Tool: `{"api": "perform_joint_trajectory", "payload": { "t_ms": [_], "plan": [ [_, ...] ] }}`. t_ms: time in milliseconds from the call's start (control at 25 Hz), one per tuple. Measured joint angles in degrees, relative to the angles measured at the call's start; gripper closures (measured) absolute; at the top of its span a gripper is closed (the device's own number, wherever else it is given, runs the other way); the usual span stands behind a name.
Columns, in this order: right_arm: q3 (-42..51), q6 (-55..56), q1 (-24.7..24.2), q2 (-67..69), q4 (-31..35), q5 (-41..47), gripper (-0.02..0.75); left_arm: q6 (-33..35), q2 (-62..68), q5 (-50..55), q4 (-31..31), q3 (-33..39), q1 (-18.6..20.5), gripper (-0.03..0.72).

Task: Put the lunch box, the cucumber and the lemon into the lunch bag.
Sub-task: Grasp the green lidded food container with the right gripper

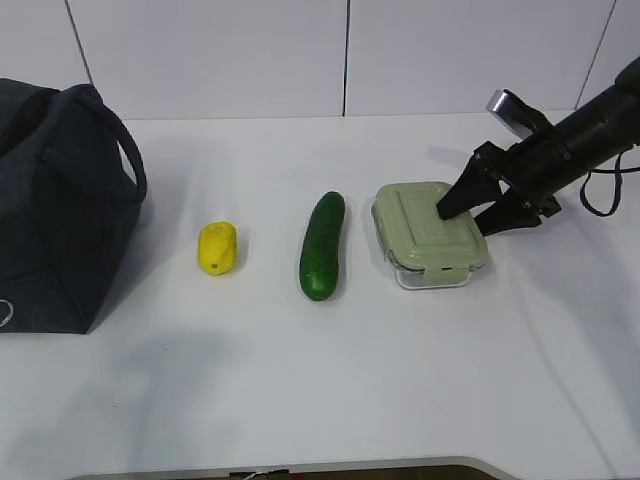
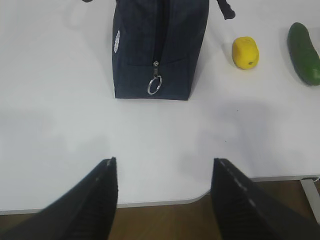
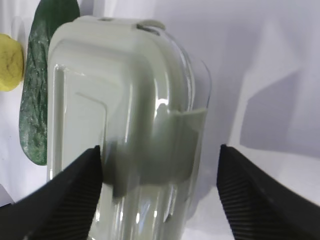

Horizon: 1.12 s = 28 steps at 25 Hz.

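Right pincer [image 1: 470, 212] spread wide over lunch box [image 1: 425, 232], one finger on lid; left pincer [image 2: 165, 172] apart, empty, facing lunch bag [image 2: 157, 47].

Light: you get bright, even overhead | Shadows: soft on worktop [image 1: 300, 380] | Glare: lunch box [image 3: 125, 125] lid | Focus: right wrist view blurry up close

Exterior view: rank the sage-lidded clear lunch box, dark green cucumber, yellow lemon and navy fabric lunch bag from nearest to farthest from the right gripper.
1. Sage-lidded clear lunch box, under the right gripper.
2. Dark green cucumber, left of it.
3. Yellow lemon, farther left.
4. Navy fabric lunch bag, at the far left edge.
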Motion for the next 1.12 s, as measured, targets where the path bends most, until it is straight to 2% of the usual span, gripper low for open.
{"api": "perform_joint_trajectory", "payload": {
  "t_ms": [120, 320, 440, 1120],
  "plan": [
    [0.4, -0.4, 0.0, 0.0, 1.0, 0.0, 0.196, 0.0, 0.0, 0.0, 0.0, 0.0, 0.0, 0.257],
    [0.4, -0.4, 0.0, 0.0, 2.8, -0.1, 0.290, 0.0, 0.0, 0.0, 0.0, 0.0, 0.0, 0.257],
    [0.4, -0.4, 0.0, 0.2, 3.3, -0.1, 0.321, 0.0, 0.0, 0.0, 0.0, 0.0, 0.0, 0.257],
    [0.4, -0.8, 0.0, 0.6, 3.7, -0.1, 0.328, 0.0, 0.0, 0.0, 0.0, 0.0, 0.0, 0.257]
  ]
}}
